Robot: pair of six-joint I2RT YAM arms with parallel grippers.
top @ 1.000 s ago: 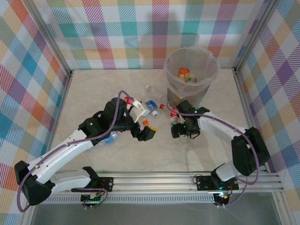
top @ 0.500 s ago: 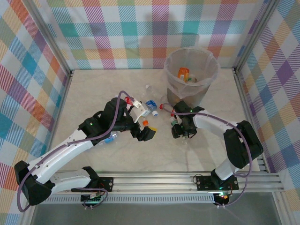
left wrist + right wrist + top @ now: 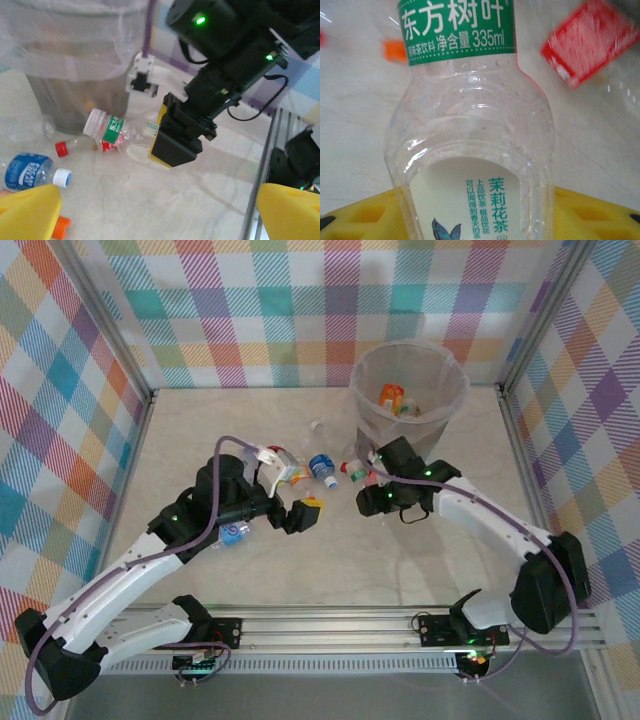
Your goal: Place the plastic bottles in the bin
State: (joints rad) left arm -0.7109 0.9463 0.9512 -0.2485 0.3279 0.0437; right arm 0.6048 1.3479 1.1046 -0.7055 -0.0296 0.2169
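Note:
My right gripper [image 3: 370, 502] is shut on a clear bottle with a green label [image 3: 360, 480], just in front of the bin [image 3: 452, 375]. In the left wrist view this bottle [image 3: 112, 130] sticks out left of the black and yellow right gripper [image 3: 175, 145], white cap leftmost, beside the bin [image 3: 75, 65]. In the right wrist view the bottle [image 3: 470, 145] lies between yellow pads [image 3: 600, 215]. My left gripper [image 3: 293, 494] stands open with nothing in it, left of the right gripper. A blue-labelled bottle [image 3: 322, 468] lies beside it, by the left finger [image 3: 30, 210].
Orange bottles [image 3: 392, 395] lie inside the bin. A red-capped bottle [image 3: 61, 148] and a red-labelled one [image 3: 592, 40] lie at the bin's foot. A small clear bottle [image 3: 318, 427] lies further back, another blue one [image 3: 235, 533] under the left arm. Checked walls enclose the table.
My right gripper has closed on the green-labelled bottle and shifted up and back toward the bin. The left arm has drawn back to the left, still open.

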